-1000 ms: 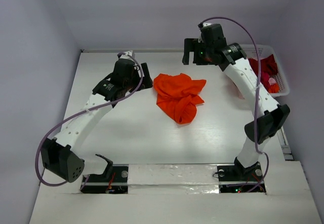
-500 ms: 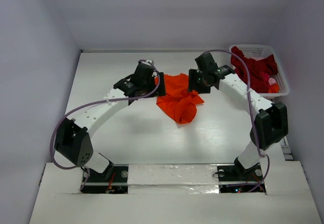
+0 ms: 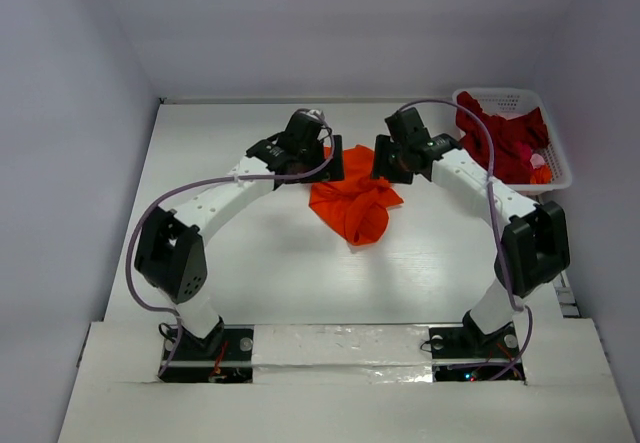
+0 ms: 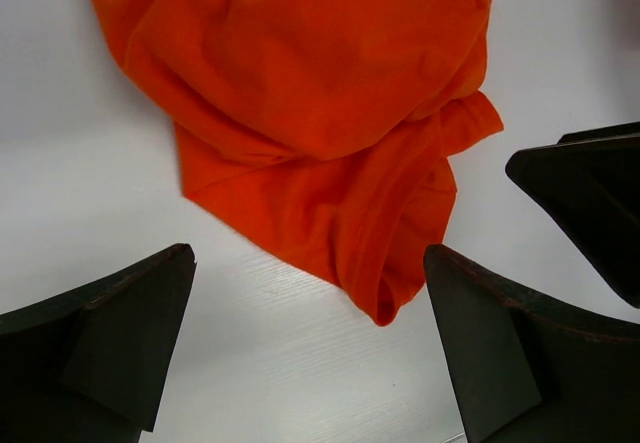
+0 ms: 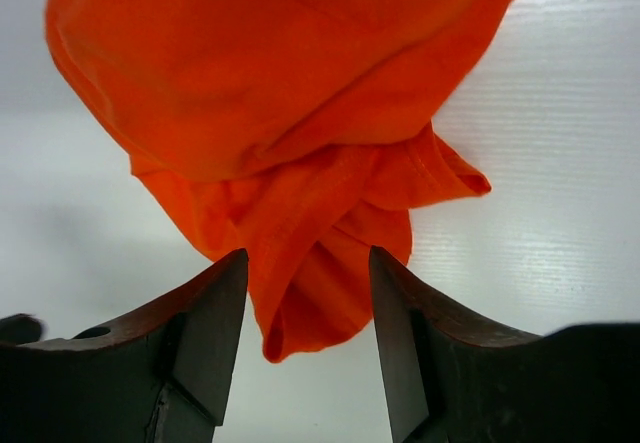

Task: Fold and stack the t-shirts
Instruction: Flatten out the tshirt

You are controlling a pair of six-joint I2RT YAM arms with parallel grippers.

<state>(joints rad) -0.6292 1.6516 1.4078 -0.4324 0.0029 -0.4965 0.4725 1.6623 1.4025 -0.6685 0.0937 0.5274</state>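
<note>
A crumpled bright orange t-shirt (image 3: 352, 201) lies mid-table. My left gripper (image 3: 335, 164) hovers at its far left corner, jaws wide open; in the left wrist view (image 4: 308, 261) the shirt's (image 4: 310, 73) hem tip lies between the spread fingers, apart from both. My right gripper (image 3: 386, 160) hovers at the shirt's far right corner. In the right wrist view (image 5: 308, 258) its jaws stand partly narrowed either side of a fold of the shirt (image 5: 280, 73) lying below, with a gap still showing, so open. A dark red t-shirt (image 3: 508, 139) lies in the basket.
A white latticed basket (image 3: 500, 93) stands at the far right corner, holding the red cloth and a bit of orange and pink. White walls close in the table at the back and sides. A dark finger of the other arm (image 4: 590, 193) shows in the left wrist view.
The right arm came down from the back to hover above the shirt's right corner and its jaws narrowed. The left arm swung right to the shirt's left corner, staying open.
</note>
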